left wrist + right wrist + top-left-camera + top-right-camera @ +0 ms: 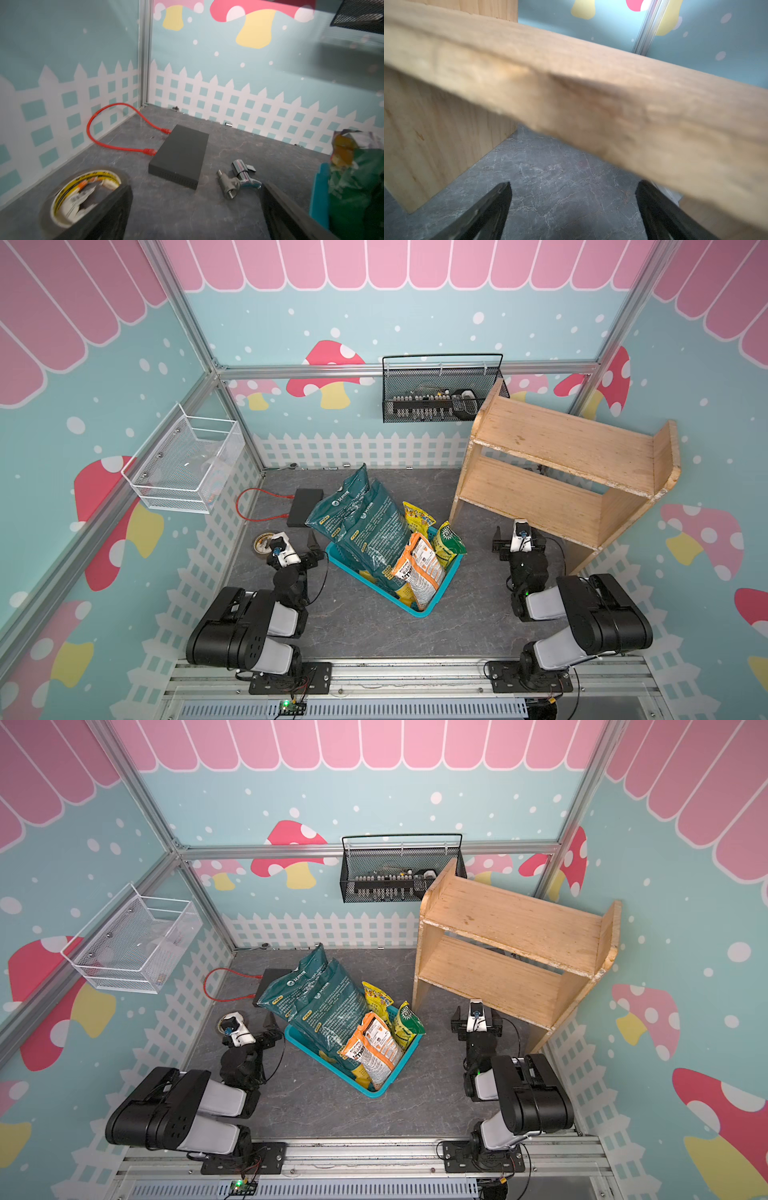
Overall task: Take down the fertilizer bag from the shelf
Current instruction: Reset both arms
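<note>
Near edge: both arms folded low on the grey marbled table (374, 635). Left gripper (195, 187) fingers spread wide, nothing between them, low over the table just left of the teal basket (442, 589). Right gripper (573, 185) likewise spread and empty, close in front of the lower board of the wooden shelf (561, 448). Centre: the basket sits at an angle, packed with bags. Two large dark green bags (374, 522) lean out over its far-left rim; an orange-and-white bag (419, 568), a yellow bag (415, 518) and a green-and-yellow bag (449, 541) are on its right side. Print too small to tell which is the fertilizer bag. Left of the basket: tape roll (68, 199), metal valve fitting (239, 178), then a flat black box (180, 155) with a red cable (148, 151) looped into it. Far right: the shelf stands upright, turned at an angle. Left wall: white wire basket (183, 464). Far wall: black wire basket (440, 393), partly behind the shelf's left side panel.
</note>
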